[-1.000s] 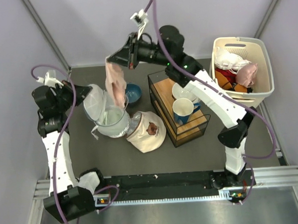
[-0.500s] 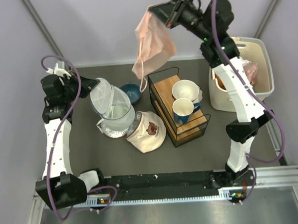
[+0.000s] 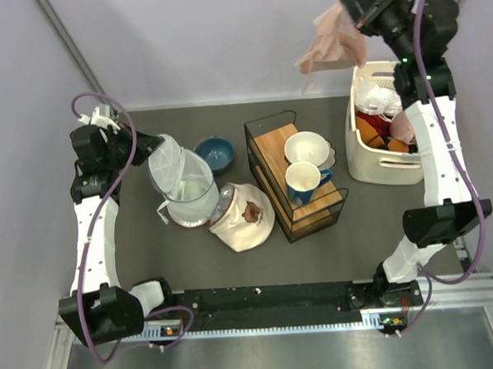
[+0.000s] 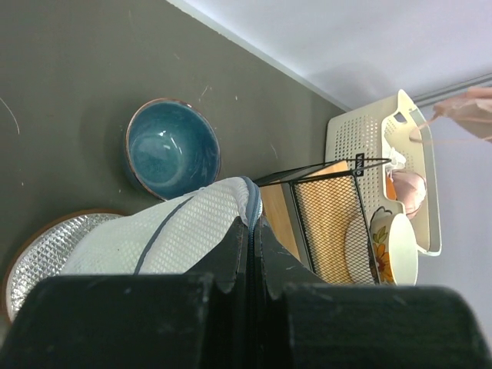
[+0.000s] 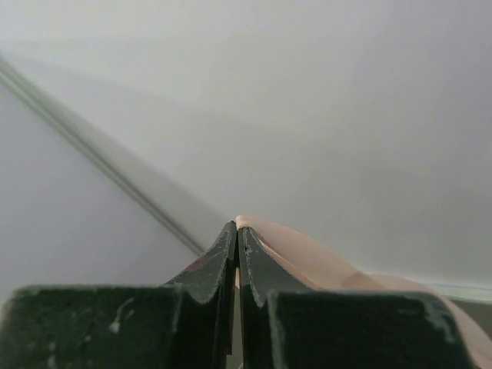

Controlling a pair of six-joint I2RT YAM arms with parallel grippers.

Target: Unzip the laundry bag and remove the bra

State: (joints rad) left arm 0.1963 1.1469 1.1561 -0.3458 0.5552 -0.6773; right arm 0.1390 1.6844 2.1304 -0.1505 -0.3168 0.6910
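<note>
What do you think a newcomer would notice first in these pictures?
The pale peach-pink fabric bra dangles high at the far right, pinched in the right claw, near the beige slotted plastic basket. At the left, the left claw grips the white see-through mesh laundry bag.

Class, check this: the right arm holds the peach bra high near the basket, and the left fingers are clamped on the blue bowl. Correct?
No. The left wrist view shows the left fingers shut on the edge of the laundry bag, not the blue bowl, which sits beside it. The right fingers do hold the bra high near the basket.
</note>
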